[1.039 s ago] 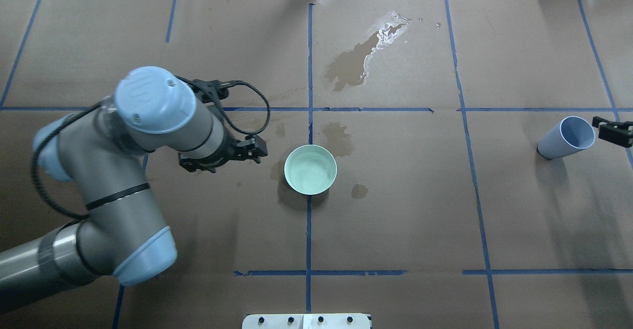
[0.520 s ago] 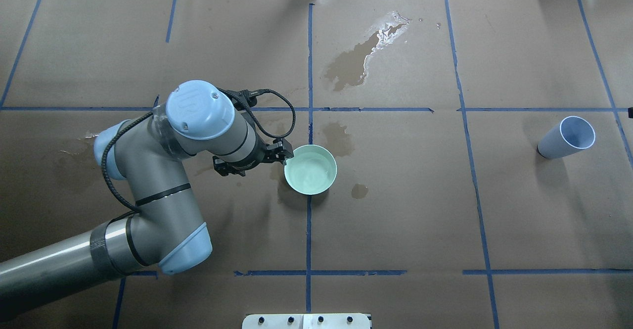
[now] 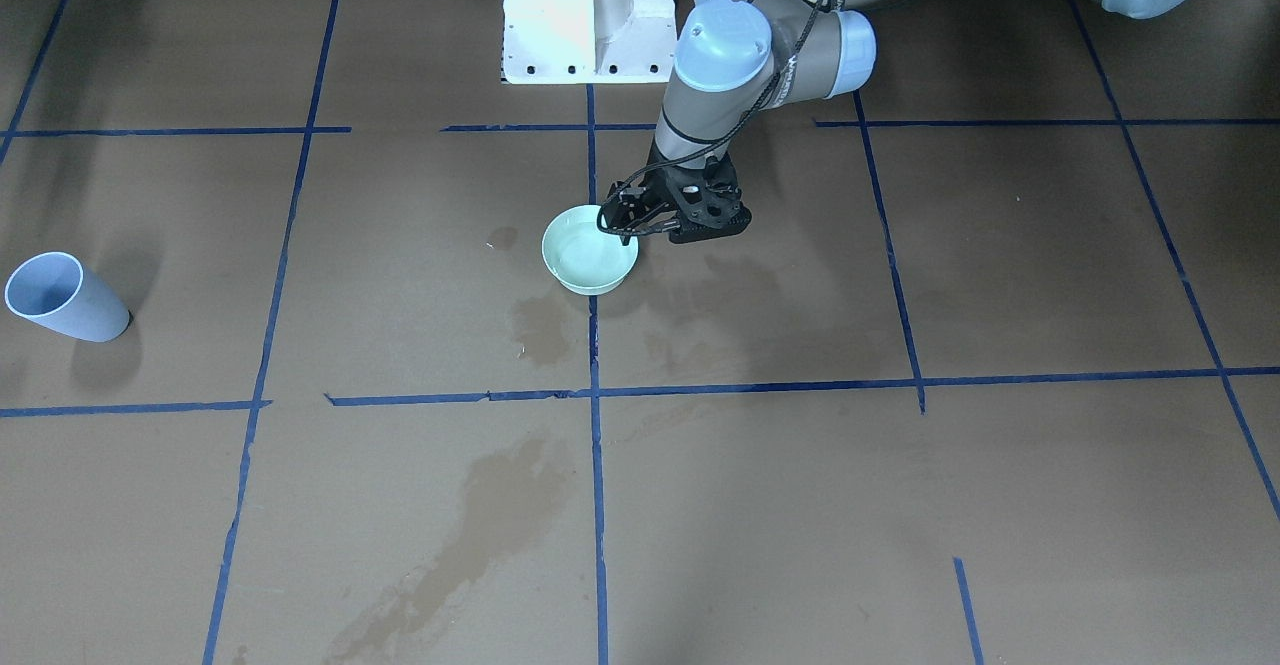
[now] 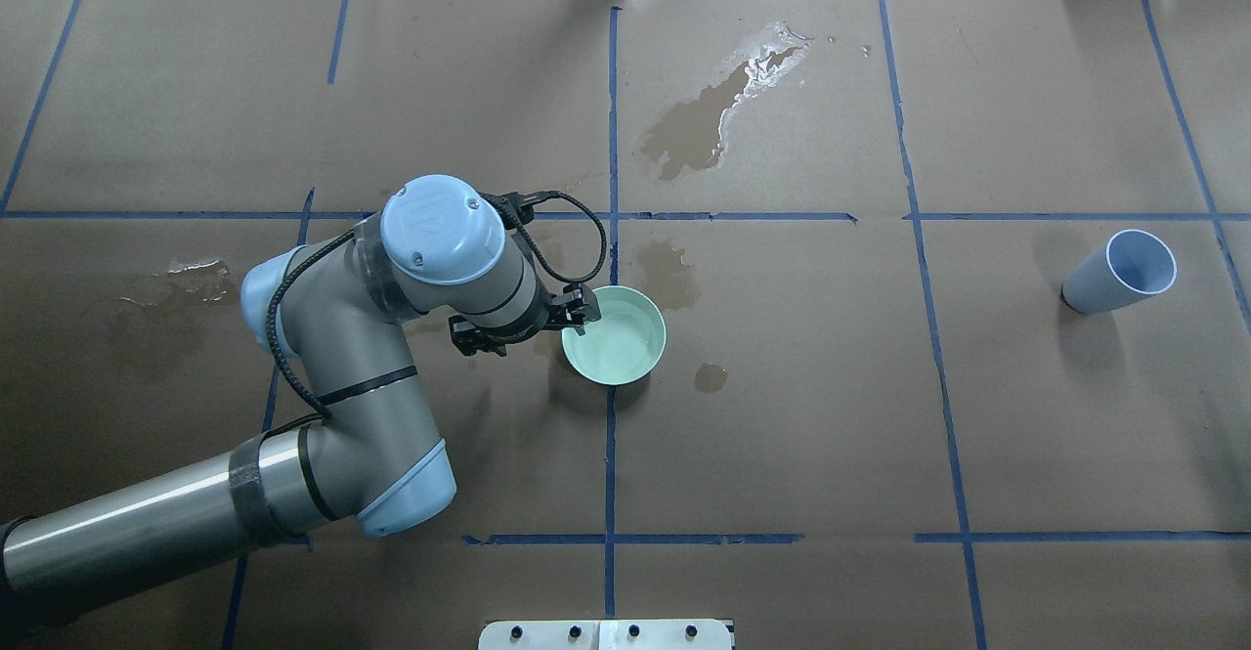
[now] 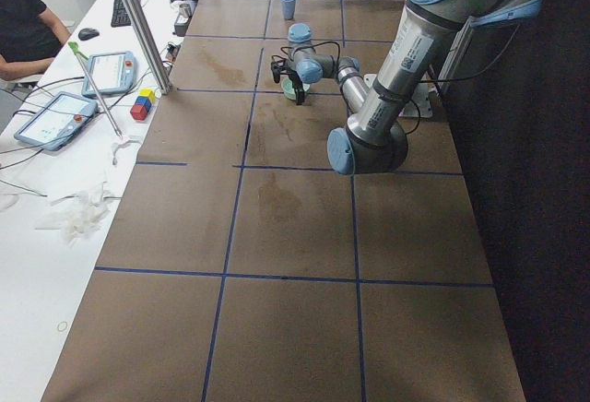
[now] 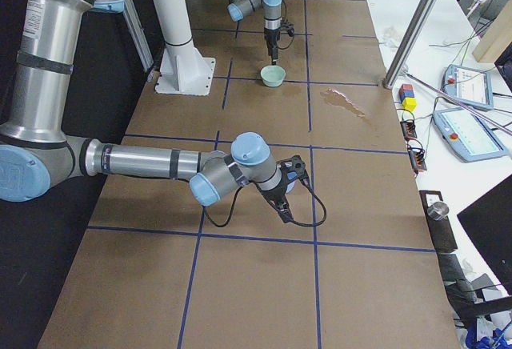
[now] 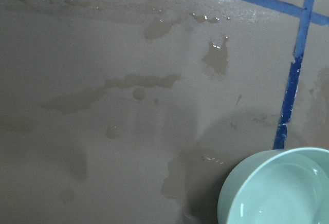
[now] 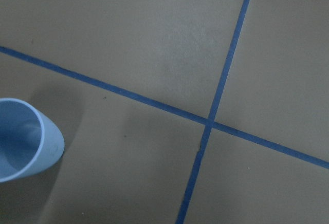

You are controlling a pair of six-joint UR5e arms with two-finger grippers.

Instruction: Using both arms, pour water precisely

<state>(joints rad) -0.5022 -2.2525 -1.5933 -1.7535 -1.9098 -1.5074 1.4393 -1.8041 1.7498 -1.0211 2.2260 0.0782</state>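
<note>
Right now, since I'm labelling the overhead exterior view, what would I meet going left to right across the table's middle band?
left arm → mint-green bowl → small wet spot → pale blue cup

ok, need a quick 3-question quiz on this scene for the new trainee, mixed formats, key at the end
1. Which arm's end effector is at the rim of the mint-green bowl?
A. left
B. right
C. neither
2. Fill in: the pale blue cup stands on the robot's ____ side of the table.
3. True or false: the cup touches the bowl.

Key: 1 A; 2 right; 3 false, they are far apart.
</note>
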